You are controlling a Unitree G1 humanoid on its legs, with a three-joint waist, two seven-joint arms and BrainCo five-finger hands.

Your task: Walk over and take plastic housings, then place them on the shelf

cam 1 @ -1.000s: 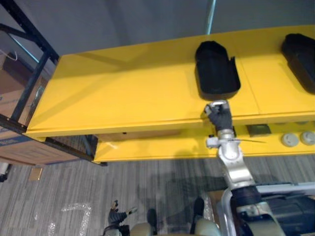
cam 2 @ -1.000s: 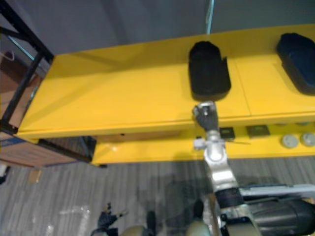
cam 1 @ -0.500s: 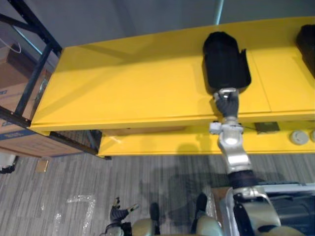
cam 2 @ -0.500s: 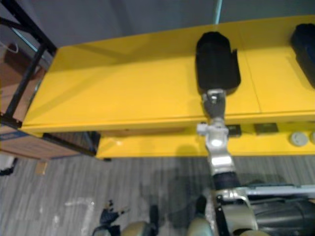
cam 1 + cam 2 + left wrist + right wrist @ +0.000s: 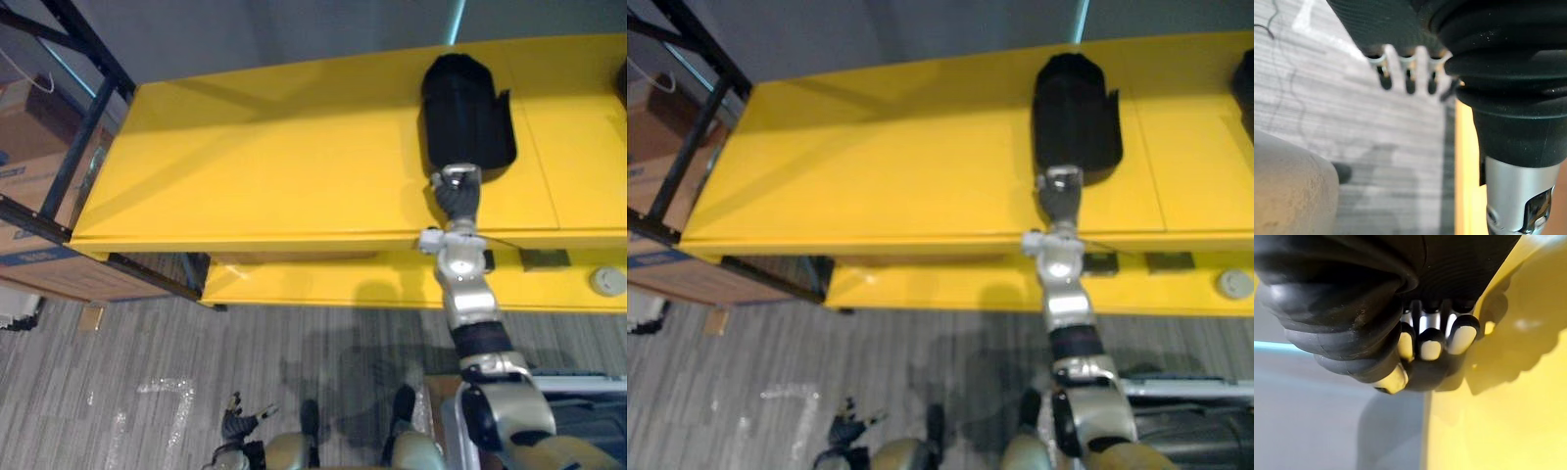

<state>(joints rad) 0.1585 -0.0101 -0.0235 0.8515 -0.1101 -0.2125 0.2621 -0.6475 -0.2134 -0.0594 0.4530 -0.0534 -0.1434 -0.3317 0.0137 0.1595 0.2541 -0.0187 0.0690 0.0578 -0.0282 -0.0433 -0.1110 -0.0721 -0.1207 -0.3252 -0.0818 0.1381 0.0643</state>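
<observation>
Closest to me the left robot hand hangs low over the floor, its fingers loose and apart, holding nothing. Further on, the right robot hand reaches over the front edge of the yellow table, its fingers curled into a fist against the near end of the black plastic housing, not gripping it. The housing lies flat on the table, pointing away. If lifted by this one end, it may tip, slip out and fall.
</observation>
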